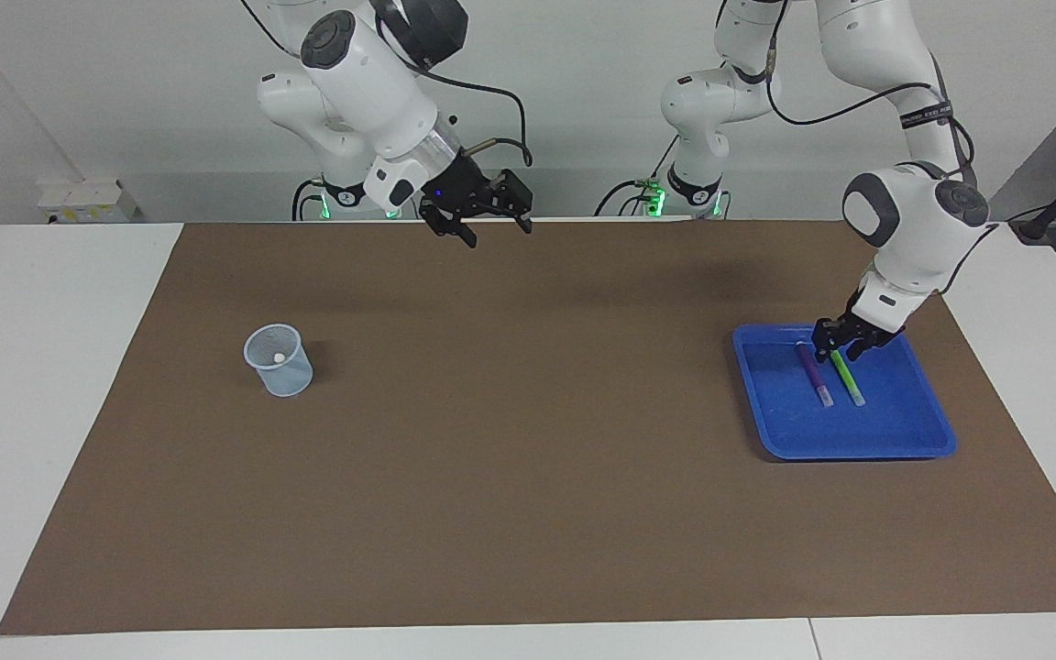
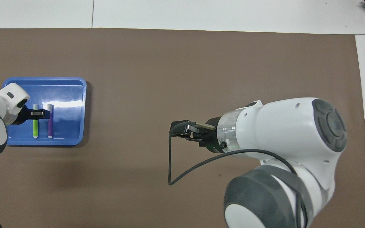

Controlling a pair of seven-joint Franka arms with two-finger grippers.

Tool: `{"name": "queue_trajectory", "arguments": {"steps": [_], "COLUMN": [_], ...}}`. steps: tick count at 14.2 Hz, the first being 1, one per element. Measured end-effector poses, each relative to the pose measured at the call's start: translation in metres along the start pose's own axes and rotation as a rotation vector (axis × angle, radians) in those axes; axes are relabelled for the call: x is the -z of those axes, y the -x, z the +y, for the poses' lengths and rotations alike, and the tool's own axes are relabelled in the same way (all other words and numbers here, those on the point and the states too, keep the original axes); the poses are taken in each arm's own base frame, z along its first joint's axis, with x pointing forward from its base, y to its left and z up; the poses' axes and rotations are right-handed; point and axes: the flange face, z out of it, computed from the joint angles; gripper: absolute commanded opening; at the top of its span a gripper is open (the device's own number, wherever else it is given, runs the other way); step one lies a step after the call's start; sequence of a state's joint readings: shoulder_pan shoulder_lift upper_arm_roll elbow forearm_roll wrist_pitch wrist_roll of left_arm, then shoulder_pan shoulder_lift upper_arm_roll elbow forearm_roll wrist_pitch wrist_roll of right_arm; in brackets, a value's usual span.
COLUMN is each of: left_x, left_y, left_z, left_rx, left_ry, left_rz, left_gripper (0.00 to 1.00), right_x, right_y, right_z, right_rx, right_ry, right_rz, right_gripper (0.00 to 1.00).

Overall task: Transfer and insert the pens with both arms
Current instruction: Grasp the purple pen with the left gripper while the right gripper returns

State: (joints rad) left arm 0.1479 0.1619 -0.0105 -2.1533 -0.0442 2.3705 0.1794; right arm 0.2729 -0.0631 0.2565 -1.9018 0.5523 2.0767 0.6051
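Observation:
A purple pen [image 1: 814, 374] and a green pen [image 1: 849, 378] lie side by side in a blue tray [image 1: 858, 449] at the left arm's end of the table. My left gripper [image 1: 839, 350] is down in the tray, open, with a finger on each side of the green pen's middle. The overhead view shows the same: left gripper [image 2: 40, 114], green pen [image 2: 35, 126], purple pen [image 2: 50, 125], tray [image 2: 70, 95]. My right gripper [image 1: 496, 227] is open and empty, raised over the middle of the mat, and shows in the overhead view [image 2: 176, 129]. No yellow pen shows.
A clear plastic cup [image 1: 279, 359] stands upright on the brown mat [image 1: 528, 458] toward the right arm's end, with a small pale thing inside. The right arm hides it in the overhead view. A black cable [image 2: 169, 158] hangs from the right wrist.

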Motion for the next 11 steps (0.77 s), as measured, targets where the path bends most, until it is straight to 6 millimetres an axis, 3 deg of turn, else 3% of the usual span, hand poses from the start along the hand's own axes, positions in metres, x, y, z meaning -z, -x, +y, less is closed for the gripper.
{"name": "queue_trajectory", "arguments": {"steps": [4,6,7,10,11], "left_x": [-0.019,-0.026,-0.027,-0.028,-0.029], "left_y": [-0.003,-0.004,-0.005,-0.004,-0.003], "left_z": [0.000,0.001,0.001,0.002,0.002], "left_rx": [-0.002,-0.003,-0.004,-0.005,-0.005], "left_ry": [-0.002,-0.002,-0.002,-0.002,-0.002], "left_rz": [0.006,0.007,0.008,0.007,0.004], "left_gripper": [0.56,0.50,0.41,0.00,0.00], "right_x": [-0.011,-0.011,-0.010,-0.011,-0.011], "right_y": [0.011,0.010,0.010,0.010,0.010], "right_z": [-0.012,-0.010,-0.010,-0.010,-0.010], "right_rx": [-0.045,-0.049,-0.050,-0.080,-0.088], "right_ry": [-0.015,-0.016,-0.016,-0.016,-0.017], "right_rz": [0.012,0.012,0.012,0.012,0.011], "right_gripper": [1.00,1.00,1.00,1.00,1.00]}}
